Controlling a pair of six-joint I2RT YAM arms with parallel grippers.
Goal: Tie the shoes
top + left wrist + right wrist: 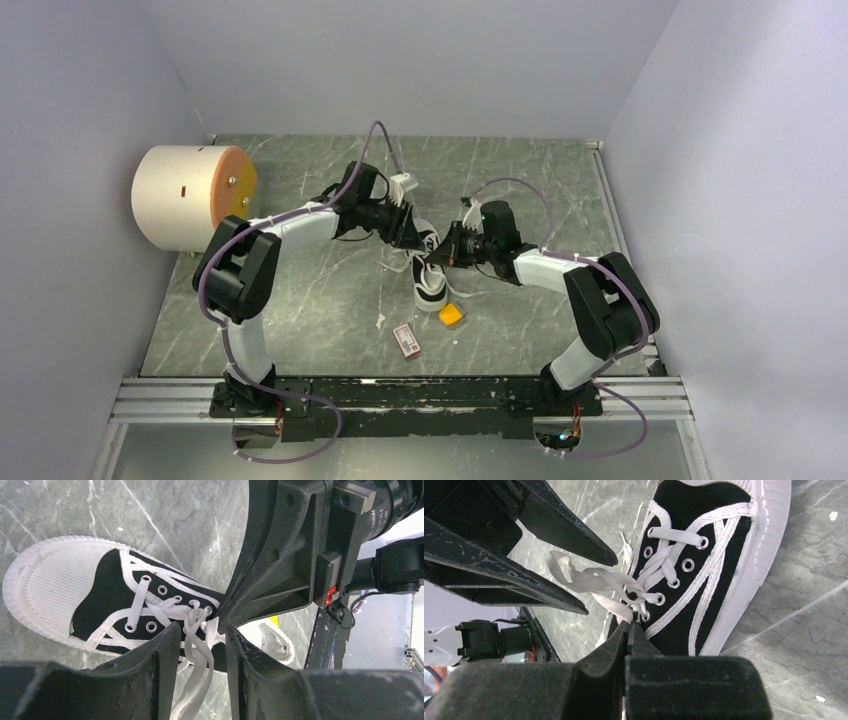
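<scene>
Centrally on veined grey-green marble-look tabletop (320, 300): small blk canvas sneaker (430, 285) w/ ribbed wht rubber toe cap (47, 587), metal eyelets (162, 589), flat woven wht laces (197, 652). Scuffed blk wedge fingers of left gripper (201, 627) spread apart, twisted laces running btwn them. Tapered tips of right gripper (629, 626) pressed together, nipping laces by top eyelets.

Cloth sneaker (100, 607), ribbed rubber toe (45, 587), woven laces (197, 675)

Black-and-white sneaker (430, 288), white laces (195, 630) untied
</scene>
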